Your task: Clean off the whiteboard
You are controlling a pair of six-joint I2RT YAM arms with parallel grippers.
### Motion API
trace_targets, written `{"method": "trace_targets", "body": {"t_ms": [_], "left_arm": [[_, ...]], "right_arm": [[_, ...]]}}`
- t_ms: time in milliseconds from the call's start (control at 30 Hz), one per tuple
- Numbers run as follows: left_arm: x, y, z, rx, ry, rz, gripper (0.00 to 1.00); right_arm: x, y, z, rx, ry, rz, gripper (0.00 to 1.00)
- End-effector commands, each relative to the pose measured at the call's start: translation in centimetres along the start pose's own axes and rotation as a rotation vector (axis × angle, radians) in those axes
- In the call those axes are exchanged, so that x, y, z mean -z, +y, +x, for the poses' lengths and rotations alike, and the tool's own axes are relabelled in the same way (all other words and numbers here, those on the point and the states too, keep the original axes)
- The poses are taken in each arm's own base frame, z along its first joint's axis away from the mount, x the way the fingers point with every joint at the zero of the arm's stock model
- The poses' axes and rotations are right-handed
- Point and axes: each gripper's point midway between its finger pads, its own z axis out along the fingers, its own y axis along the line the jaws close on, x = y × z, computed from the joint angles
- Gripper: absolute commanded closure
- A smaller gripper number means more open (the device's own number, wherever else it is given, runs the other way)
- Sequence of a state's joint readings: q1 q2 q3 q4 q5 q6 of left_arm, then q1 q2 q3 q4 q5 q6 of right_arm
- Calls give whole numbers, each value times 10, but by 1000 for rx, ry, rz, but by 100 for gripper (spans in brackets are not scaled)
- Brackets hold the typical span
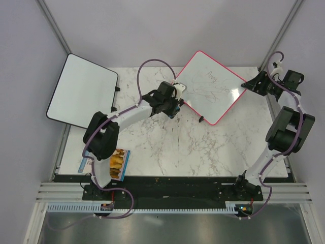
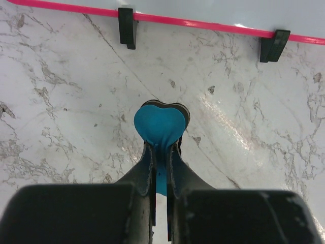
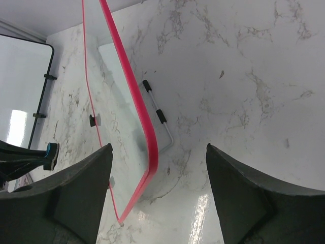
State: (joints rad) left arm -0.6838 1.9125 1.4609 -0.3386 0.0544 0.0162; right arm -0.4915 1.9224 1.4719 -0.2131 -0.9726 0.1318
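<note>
- Nearest, at about 8 o'clock on the marble table (image 1: 167,152), a flat blue-edged packet (image 1: 119,163) with a yellow-brown picture is seen lying just beside the left arm's base.
- Farther in, toward 12 o'clock from the table's middle, the left gripper (image 2: 161,152) is found with its fingers pressed together on a blue heart-shaped eraser (image 2: 161,124). The eraser is pinched by a blue ridge on its back, and a dark pad is visible under the heart.
- The eraser is held over bare marble, just short of the pink rim of the whiteboard (image 1: 210,86). The marble is not touched.
- The whiteboard is placed at about 1 o'clock on the table, turned so that its corners point like a diamond. Grey scribbles are carried on its white face. Two black feet (image 2: 127,25) are seen along the edge that faces the eraser.
- At the board's 3 o'clock corner the right gripper (image 3: 158,150) is positioned with its fingers spread wide. The pink rim is taken between them and, as far as the right wrist view shows, is touched by neither.
- In that same view a thin metal bar with black sleeves (image 3: 160,114) is seen on the marble close beside the rim.
- Toward 10 o'clock, a black-framed white board (image 1: 84,89) is seen overhanging the table's left edge, well apart from the whiteboard.
</note>
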Motion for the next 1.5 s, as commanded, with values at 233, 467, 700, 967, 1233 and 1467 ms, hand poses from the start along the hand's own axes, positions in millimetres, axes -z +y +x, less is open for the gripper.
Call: {"method": "trace_targets", "body": {"t_ms": [233, 467, 700, 967, 1233, 1467], "left_arm": [[-11, 2, -49, 176, -100, 12, 98], [-29, -6, -62, 213, -106, 67, 98], [-39, -3, -96, 229, -170, 67, 98], [-51, 19, -132, 262, -257, -34, 98], [-69, 31, -138, 334, -307, -24, 98], [-83, 31, -158, 371, -411, 21, 98]], "right_arm": [[-33, 17, -13, 104, -30, -85, 27], [-49, 14, -14, 65, -38, -130, 43], [-55, 12, 2, 87, -6, -133, 49], [-57, 11, 7, 83, 22, -163, 100], [-47, 8, 29, 195, 102, -149, 100], [-39, 6, 56, 239, 193, -160, 100]]}}
